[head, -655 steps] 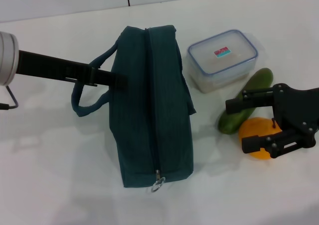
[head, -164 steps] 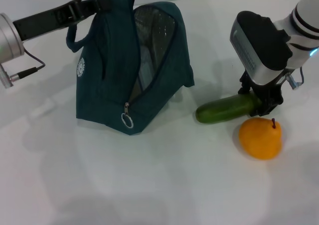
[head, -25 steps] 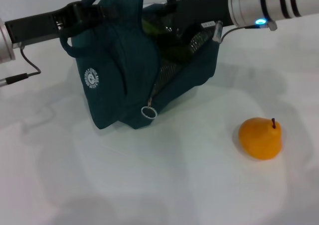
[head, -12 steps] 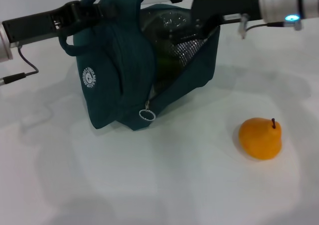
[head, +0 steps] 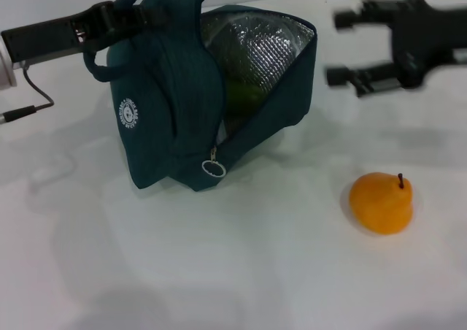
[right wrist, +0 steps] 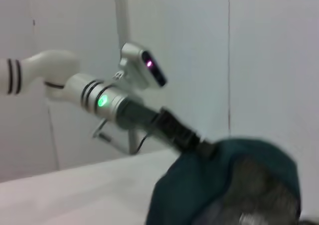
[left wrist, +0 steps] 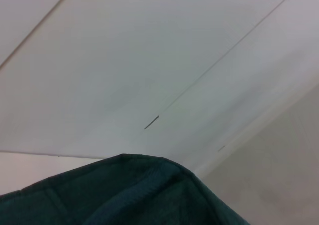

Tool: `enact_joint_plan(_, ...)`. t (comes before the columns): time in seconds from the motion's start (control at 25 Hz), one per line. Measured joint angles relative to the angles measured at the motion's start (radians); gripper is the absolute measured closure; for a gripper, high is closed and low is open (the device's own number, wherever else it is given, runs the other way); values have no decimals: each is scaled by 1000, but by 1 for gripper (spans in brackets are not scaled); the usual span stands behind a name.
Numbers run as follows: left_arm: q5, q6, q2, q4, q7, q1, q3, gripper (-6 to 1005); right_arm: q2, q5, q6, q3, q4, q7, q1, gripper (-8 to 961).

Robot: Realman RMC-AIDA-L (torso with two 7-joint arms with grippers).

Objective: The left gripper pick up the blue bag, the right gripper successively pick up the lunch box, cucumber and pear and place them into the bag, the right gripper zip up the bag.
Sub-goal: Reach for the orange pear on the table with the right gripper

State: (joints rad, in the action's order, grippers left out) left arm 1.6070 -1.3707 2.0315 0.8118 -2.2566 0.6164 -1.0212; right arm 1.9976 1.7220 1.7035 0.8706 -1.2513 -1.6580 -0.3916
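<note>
White table [head: 219,271] spreading under everything, pale wall behind. Blue bag [head: 168,118] sitting at 11 o'clock, mouth gaping toward 2 o'clock, zipper running down toward 6 o'clock; left gripper [head: 120,17] clamping its side fabric. Cucumber [head: 241,93] lying inside bag. Right gripper [head: 343,47], fingers spread, empty, now withdrawn from bag toward 2 o'clock. Pear [head: 381,201] resting at 4 o'clock, stem up.

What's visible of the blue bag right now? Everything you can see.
The blue bag is dark teal-blue fabric with silver foil lining, unzipped and gaping wide toward the robot's right. A white round logo marks its side; a metal ring pull hangs at the zipper's low end. The left gripper holds it up by the side fabric, its base resting on the white table. Something green shows inside. The right gripper, open, is apart from it.
</note>
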Motion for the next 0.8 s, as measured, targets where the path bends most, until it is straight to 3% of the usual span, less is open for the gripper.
enact_joint_plan(0.2,0,2,3,-2,19,0,0,929,-30,14,85,-22,77,101,87,91)
enact_joint_plan(0.4,0,2,9,-6,36,-3,13,929,-58,17,82,-24,226,182,155,98)
enact_joint_plan(0.8,-1,2,13,-28,62,-10,26,929,-52,114,5,-29,266,202,177,113)
